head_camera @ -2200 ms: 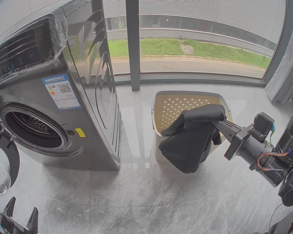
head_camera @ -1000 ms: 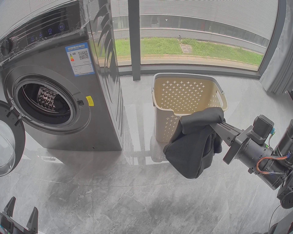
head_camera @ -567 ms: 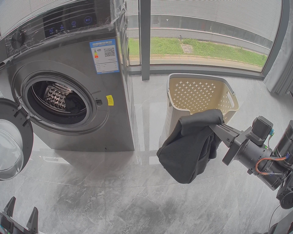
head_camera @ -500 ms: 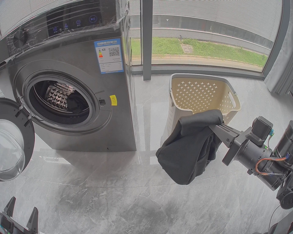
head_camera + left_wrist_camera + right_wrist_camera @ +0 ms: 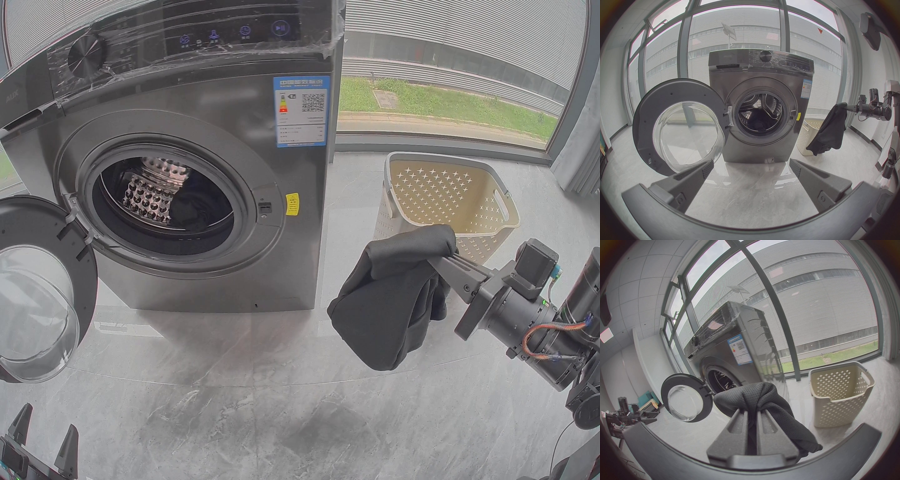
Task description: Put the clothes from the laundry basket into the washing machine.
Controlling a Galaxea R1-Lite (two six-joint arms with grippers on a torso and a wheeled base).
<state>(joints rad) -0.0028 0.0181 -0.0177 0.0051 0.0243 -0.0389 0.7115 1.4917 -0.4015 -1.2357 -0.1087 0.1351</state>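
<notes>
View now twd washer point(image 5: 300, 250); door point(image 5: 37, 300) open, basket point(image 5: 437, 194) beside.

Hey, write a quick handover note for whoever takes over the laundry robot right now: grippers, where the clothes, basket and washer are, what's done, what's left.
Right gripper: jaws shut on a dark garment, which hangs in the air between the basket and the washing machine.
Left gripper: jaws open, holding nothing, low in front of the machine.
Machine: door swung open; dark clothes already lie inside.
Basket: beside the machine; no clothes in the part of its inside that shows.
Left to do: carry the garment into the machine, release it, then check the basket's bottom.
</notes>
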